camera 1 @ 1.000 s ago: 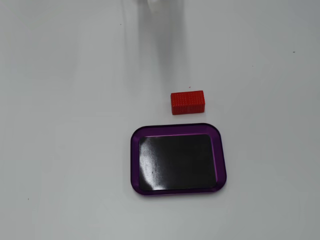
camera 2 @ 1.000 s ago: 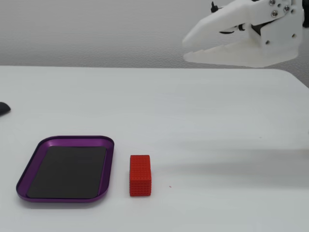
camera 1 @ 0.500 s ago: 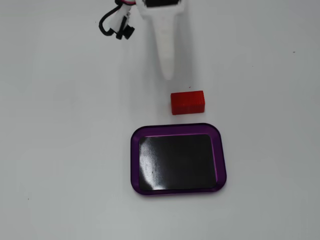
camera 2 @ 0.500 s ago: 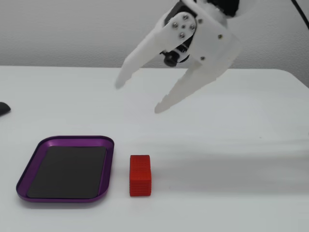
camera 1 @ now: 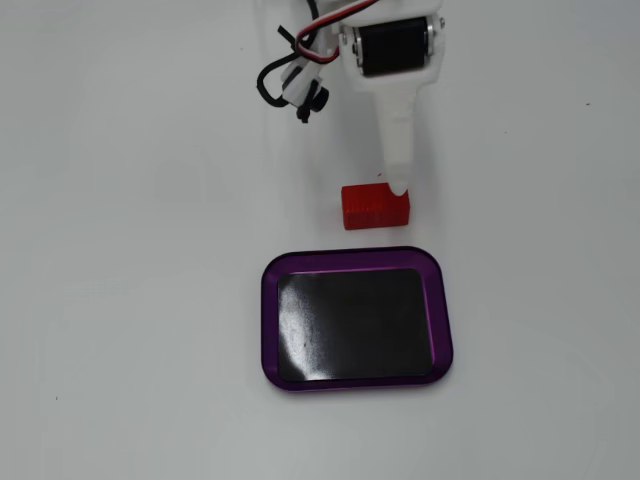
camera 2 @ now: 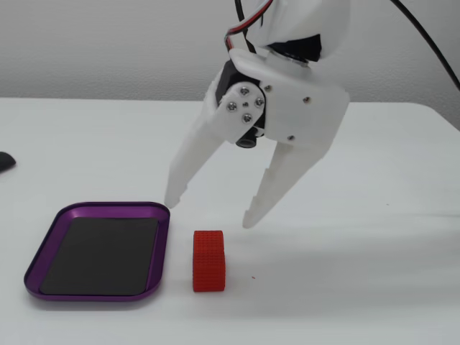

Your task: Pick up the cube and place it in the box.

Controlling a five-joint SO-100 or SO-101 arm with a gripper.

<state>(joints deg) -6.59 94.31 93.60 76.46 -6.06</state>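
So the tool [camera 2: 210, 212] is spread wide with nothing in it, both white fingers pointing down at the bench [camera 2: 374, 273]. In the side-on fixed view the cube [camera 2: 209, 260] sits on the bench nearer the camera than the fingertips, roughly under the gap between them. The tips look like they hang a bit above the bench, with the block not yet between them, though depth is hard to judge from that angle.

The top-down fixed view helps. There only one finger [camera 1: 397, 150] is clearly visible as a white wedge, and its tip comes down right at the far right corner of the cube [camera 1: 375, 206]. Can't tell if it actually touches. The block's long axis runs left-right in that view, with the long side facing the arm.

That's the bit the grab depends on, I think. If the fingers close across the short side they get an easy pinch, but right now one tip seems lined up over the block's top edge rather than beside it. My guess is the tool needs a small nudge so the fingers straddle the block before dropping, otherwise a tip lands on top and shoves it.

The box [camera 1: 268, 320] is empty, just the black base showing inside the purple rim. It lies just beside the cube, close but not touching: nearer the camera in the top-down view, to the left in the side view. Short carry once it's gripped.
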